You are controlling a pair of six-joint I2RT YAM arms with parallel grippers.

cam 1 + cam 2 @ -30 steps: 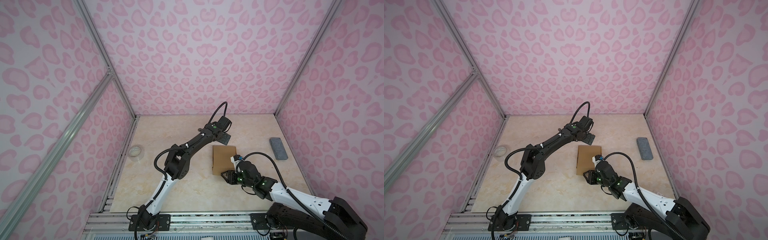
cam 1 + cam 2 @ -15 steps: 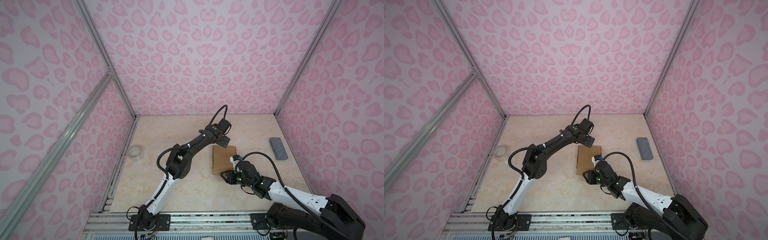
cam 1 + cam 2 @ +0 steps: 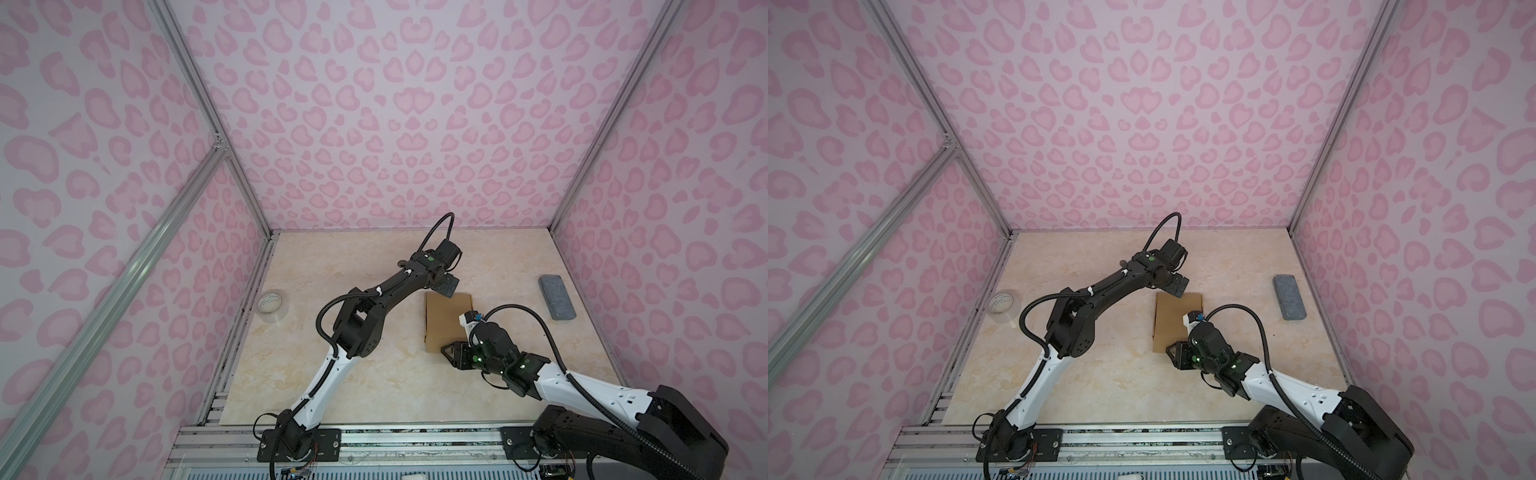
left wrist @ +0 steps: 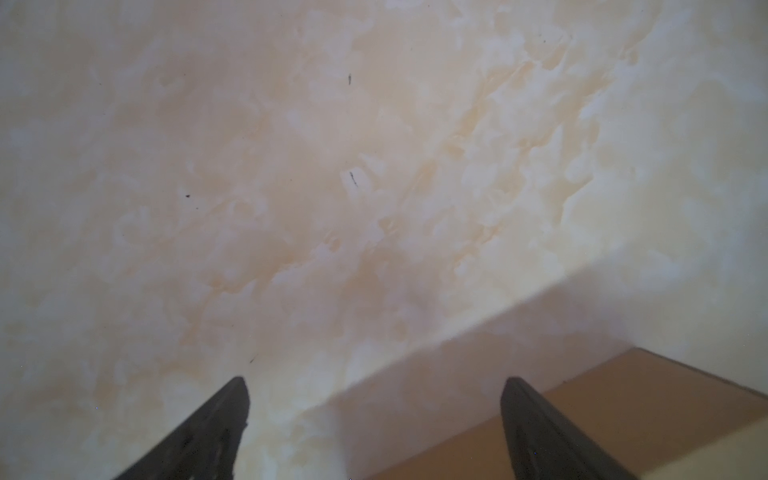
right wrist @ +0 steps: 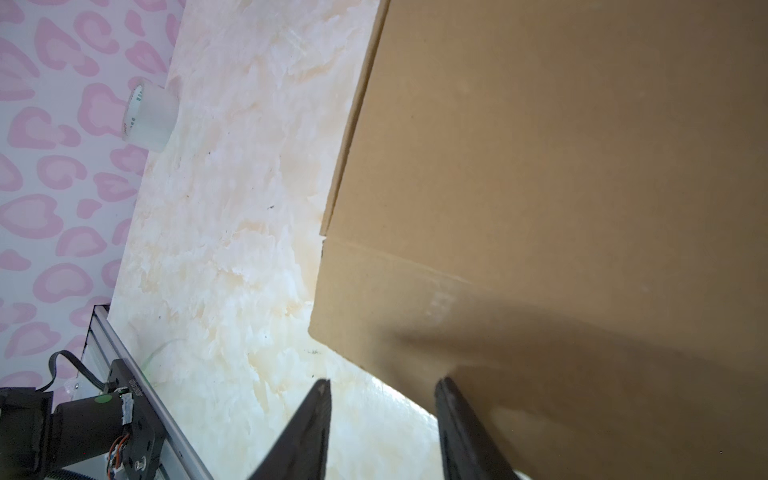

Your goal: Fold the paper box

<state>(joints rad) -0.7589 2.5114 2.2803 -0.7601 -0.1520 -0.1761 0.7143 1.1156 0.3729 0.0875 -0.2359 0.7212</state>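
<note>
The paper box (image 3: 444, 322) (image 3: 1173, 324) lies flat and closed on the marble table, a brown cardboard square. My left gripper (image 3: 446, 289) (image 3: 1177, 287) hovers at its far edge. In the left wrist view that gripper (image 4: 375, 380) is wide open over bare table, with a corner of the box (image 4: 644, 415) beside one finger. My right gripper (image 3: 446, 351) (image 3: 1172, 351) sits at the box's near edge. In the right wrist view it (image 5: 384, 381) is partly open, one finger over the box (image 5: 540, 166) and the other over the table, gripping nothing.
A clear tape roll (image 3: 272, 306) (image 3: 1003, 306) (image 5: 149, 118) stands by the left wall. A grey block (image 3: 557, 297) (image 3: 1289, 297) lies near the right wall. Pink patterned walls close in three sides, and an aluminium rail (image 3: 374, 436) runs along the front.
My left gripper has come slightly nearer, down to the far edge of the box. The right arm's elbow has shifted slightly and the box has slid slightly nearer.
</note>
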